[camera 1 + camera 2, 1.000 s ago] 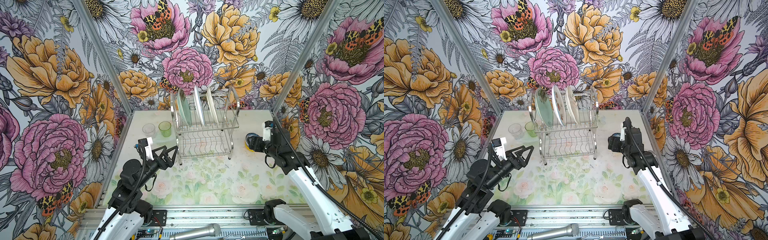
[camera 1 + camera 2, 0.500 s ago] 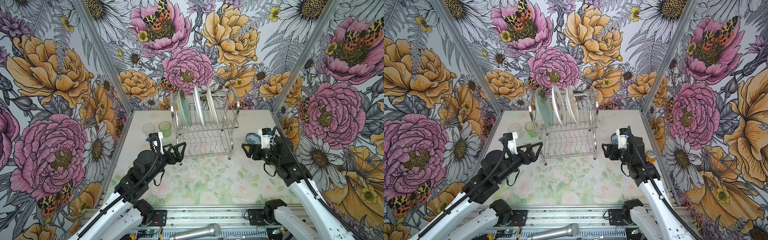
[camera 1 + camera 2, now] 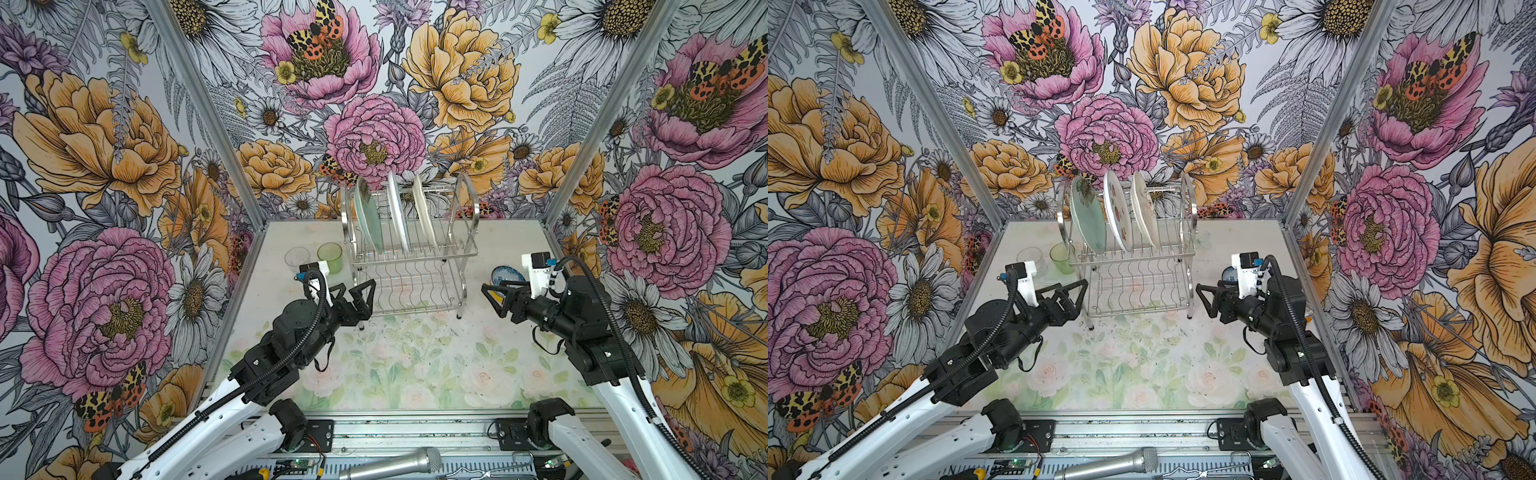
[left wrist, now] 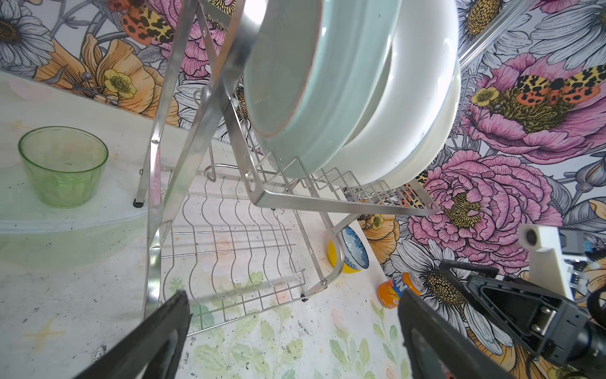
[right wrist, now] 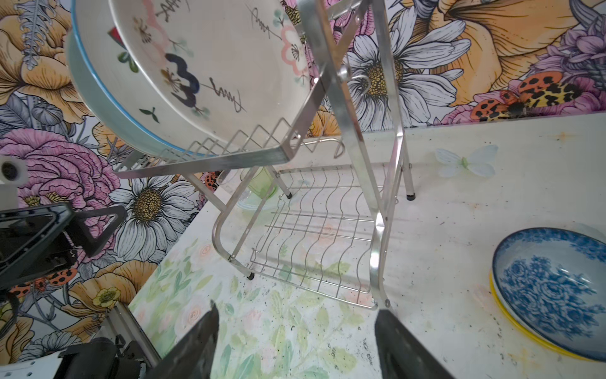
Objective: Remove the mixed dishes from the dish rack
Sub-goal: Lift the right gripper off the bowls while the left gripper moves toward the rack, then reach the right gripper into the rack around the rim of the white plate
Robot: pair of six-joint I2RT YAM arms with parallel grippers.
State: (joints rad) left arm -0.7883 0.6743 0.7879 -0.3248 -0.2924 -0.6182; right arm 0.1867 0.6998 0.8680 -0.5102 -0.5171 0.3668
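Observation:
The dish rack (image 3: 415,258) stands at the back of the table, its lower shelf (image 5: 314,236) bare. In its upper slots stand a pale green plate (image 3: 368,216), a white plate (image 3: 397,212) and a cream plate (image 3: 424,212). My left gripper (image 3: 359,291) hovers open at the rack's front left corner, nothing between its fingers (image 4: 173,315). To the rack's right my right gripper (image 3: 494,297) hovers open and empty. A blue-and-white bowl (image 5: 554,288) sits inside a yellow bowl (image 5: 511,315) on the table behind it. A green tumbler (image 3: 330,255) and a clear glass (image 3: 297,257) stand left of the rack.
An orange soda can (image 4: 396,288) lies by the right wall near the bowls. Flowered walls close in the table on three sides. The front half of the table (image 3: 415,365) is bare floral mat.
My left arm has stayed by the rack's front left corner. My right gripper has drawn back from the stacked bowls and now faces the rack's right side.

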